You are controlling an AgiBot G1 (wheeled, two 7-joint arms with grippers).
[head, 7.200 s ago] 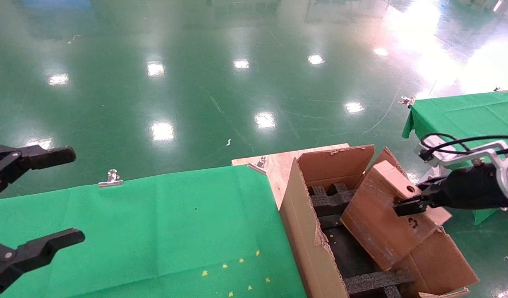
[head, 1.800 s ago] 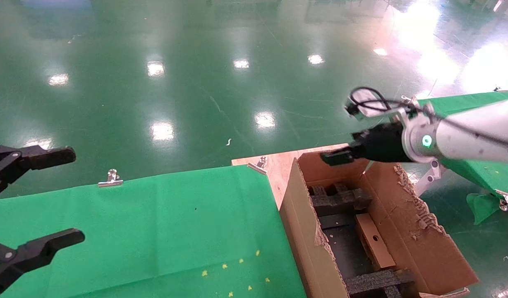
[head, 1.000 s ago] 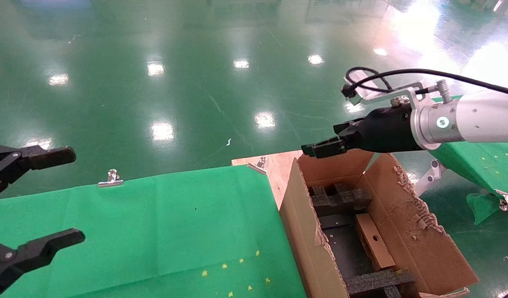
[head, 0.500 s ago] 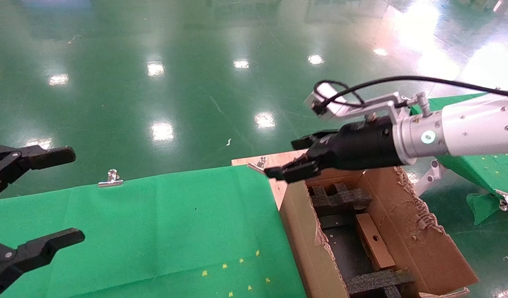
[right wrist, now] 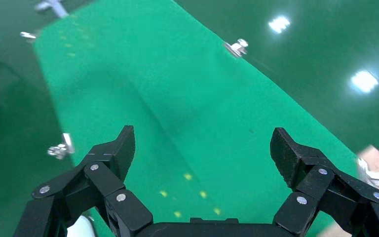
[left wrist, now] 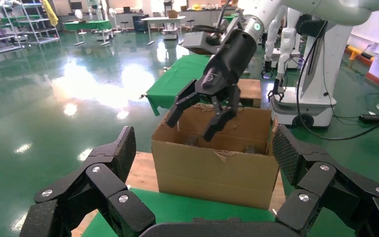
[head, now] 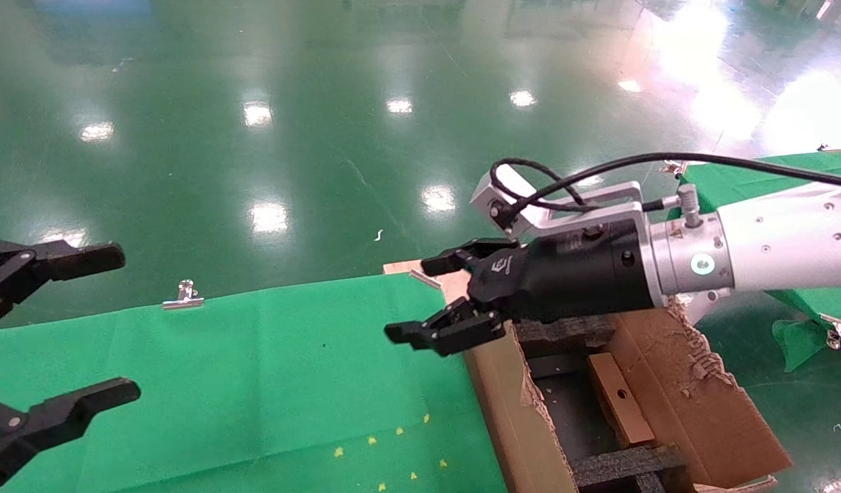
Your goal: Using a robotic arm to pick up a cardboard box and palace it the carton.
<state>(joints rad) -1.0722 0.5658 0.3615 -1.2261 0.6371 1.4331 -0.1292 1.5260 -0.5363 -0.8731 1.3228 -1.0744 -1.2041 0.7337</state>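
The small brown cardboard box point(head: 618, 405) with a round hole lies inside the large torn-edged carton point(head: 509, 404), on black foam inserts. My right gripper point(head: 420, 300) is open and empty, on the white arm, reaching left past the carton's far-left corner over the green cloth. It shows in the left wrist view point(left wrist: 197, 118) above the carton point(left wrist: 212, 170). In the right wrist view my right gripper point(right wrist: 202, 148) looks down at bare green cloth. My left gripper point(head: 85, 325) is open and empty at the far left, also seen in the left wrist view point(left wrist: 202, 153).
A table with green cloth point(head: 256, 370) lies in front, held by metal clips point(head: 184, 295). A wooden board point(head: 461, 270) sits under the carton. A second green-clothed table point(head: 756, 181) is at the far right. Shiny green floor lies beyond.
My right gripper has let go of the cardboard box, which now lies in the carton. The arm has risen, swung left over the carton's edge toward the green cloth, and its jaws have opened wide.
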